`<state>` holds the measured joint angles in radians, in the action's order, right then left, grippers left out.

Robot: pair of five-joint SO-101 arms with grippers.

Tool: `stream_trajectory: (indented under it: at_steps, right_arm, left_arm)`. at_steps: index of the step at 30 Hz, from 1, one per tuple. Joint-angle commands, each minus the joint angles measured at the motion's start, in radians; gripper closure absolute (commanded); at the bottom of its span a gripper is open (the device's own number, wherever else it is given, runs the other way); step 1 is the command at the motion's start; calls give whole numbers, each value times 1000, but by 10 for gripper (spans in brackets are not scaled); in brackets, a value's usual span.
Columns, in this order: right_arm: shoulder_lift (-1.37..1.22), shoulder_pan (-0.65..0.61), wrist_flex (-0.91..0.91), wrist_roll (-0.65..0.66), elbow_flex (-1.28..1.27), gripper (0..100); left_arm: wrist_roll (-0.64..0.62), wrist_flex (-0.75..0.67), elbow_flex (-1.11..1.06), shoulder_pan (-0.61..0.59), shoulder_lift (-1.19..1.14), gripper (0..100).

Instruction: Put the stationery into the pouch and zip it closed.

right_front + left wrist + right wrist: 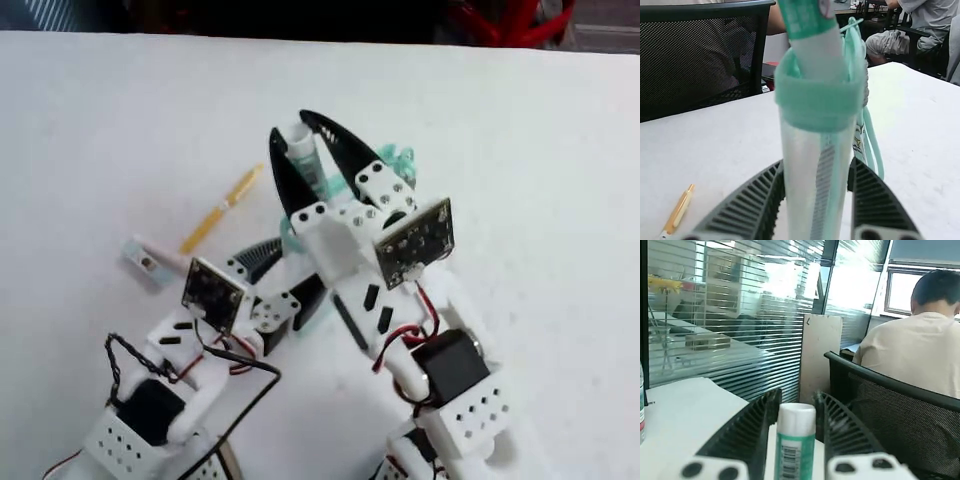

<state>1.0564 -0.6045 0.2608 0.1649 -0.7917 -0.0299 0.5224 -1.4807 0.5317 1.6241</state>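
Near the middle of the white counter (540,150), the left arm's fingers (755,200) are closed on a clear plastic pouch with a mint-green fabric rim (815,145) and hold it upright, its mouth facing up. The two dark ribbed fingers press the pouch's lower body from either side, and a zip track shows down its clear wall in the left wrist view. Thin mint-green cords (872,145) hang from the rim along one side of the pouch.

Above it, the right arm's black fingers (335,150) are clamped on a white glue stick with a green label and a white cap (305,160). In the right wrist view the cap end stands between the two fingers. In the left wrist view the other end of the stick has entered the pouch's mouth, and the green label sits just above the rim.

A yellow pen (222,210) lies flat on the counter to the side of the two arms, apart from the pouch. Near its lower end rests a small pale block-shaped item (148,260); what it is I cannot tell.
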Motion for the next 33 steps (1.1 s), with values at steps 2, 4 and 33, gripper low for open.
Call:
stream_trajectory:
  at_steps: [2, 4, 33]
  right_arm:
    - [19, -1, 93, -5, 15, 981]
    - [21, 25, 140, -5, 20, 981]
    - [101, 47, 479, -3, 213, 768]
  left_arm:
    - [-5, -8, 37, -10, 7, 794]
    - [-5, -8, 37, -10, 7, 795]
    - [-5, -8, 35, -10, 8, 797]
